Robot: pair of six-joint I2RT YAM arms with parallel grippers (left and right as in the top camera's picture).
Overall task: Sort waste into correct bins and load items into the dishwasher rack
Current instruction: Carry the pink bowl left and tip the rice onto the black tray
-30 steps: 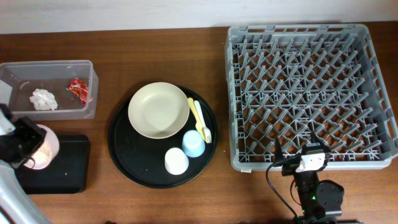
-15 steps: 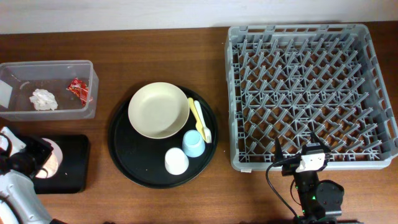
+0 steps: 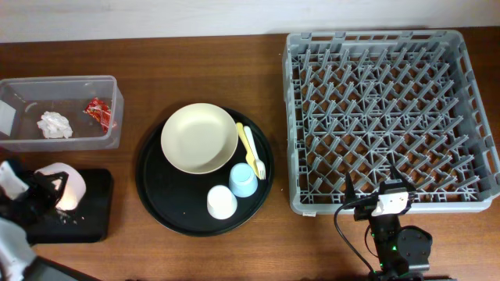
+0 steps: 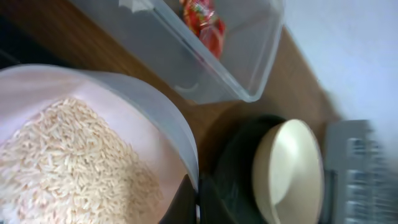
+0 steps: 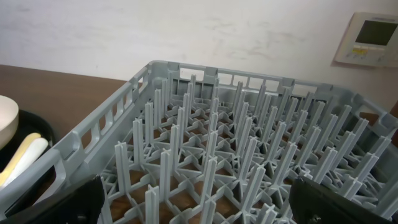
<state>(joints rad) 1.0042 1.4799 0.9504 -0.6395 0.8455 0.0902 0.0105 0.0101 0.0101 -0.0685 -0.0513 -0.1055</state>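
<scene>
**left gripper (image 3: 45, 192) holds small pink bowl (image 3: 64, 184) tilted over black tray (image 3: 91, 189)**

Overhead: left gripper clamped on the bowl rim at near left, a few rice grains (image 3: 72, 219) on the tray. Near right: right gripper (image 3: 373, 181) jaws spread by near edge of dishwasher rack (image 3: 375, 109). Left wrist: rice grains (image 4: 74, 162) heaped in bowl; red wrapper (image 4: 202, 22) in clear box (image 4: 249, 62) beyond. Right wrist: rack pegs ahead, jaws wide apart

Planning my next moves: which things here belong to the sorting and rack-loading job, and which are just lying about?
Job: pink bowl, rice, black rectangular tray, clear box, napkin, red wrapper, cream bowl-plate, white fork and yellow spoon, light blue cup, white cup, dishwasher rack.
Lying about: round black tray, wall control panel.
</scene>
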